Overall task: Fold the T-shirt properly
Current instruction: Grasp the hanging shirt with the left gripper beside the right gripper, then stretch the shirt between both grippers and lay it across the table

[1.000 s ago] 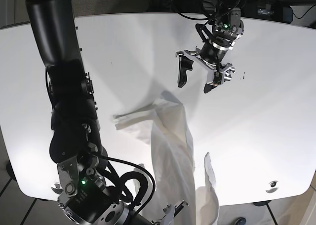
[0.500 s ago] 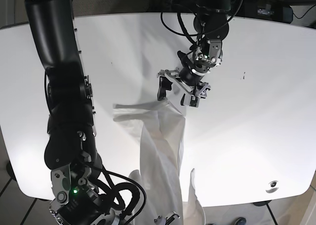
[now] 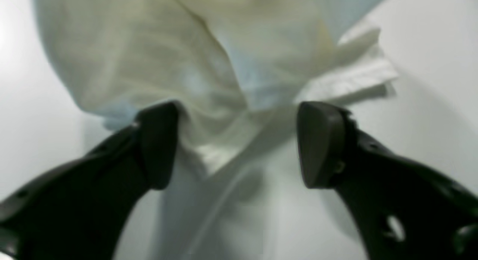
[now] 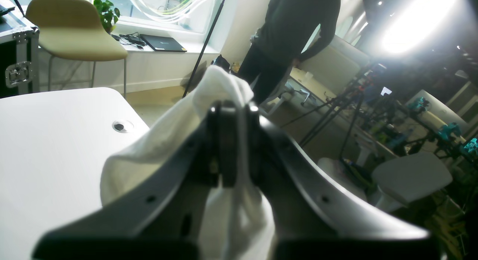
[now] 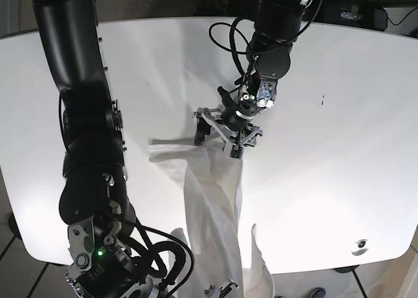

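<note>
White table, T-shirt, left claw spread

1. i count one white t-shirt, strung out in a long strip across the table.
2. one white table under it.
3. two arms on my rig, so two grippers: the left gripper and the right gripper.
4. two black fingers on the left gripper in its wrist view, spread apart with cloth between them.
5. one round grommet hole in the tabletop.
6. one chair with a tan seat in the right wrist view.
7. one person in dark clothes standing behind.
8. one laptop on the window ledge.
</note>
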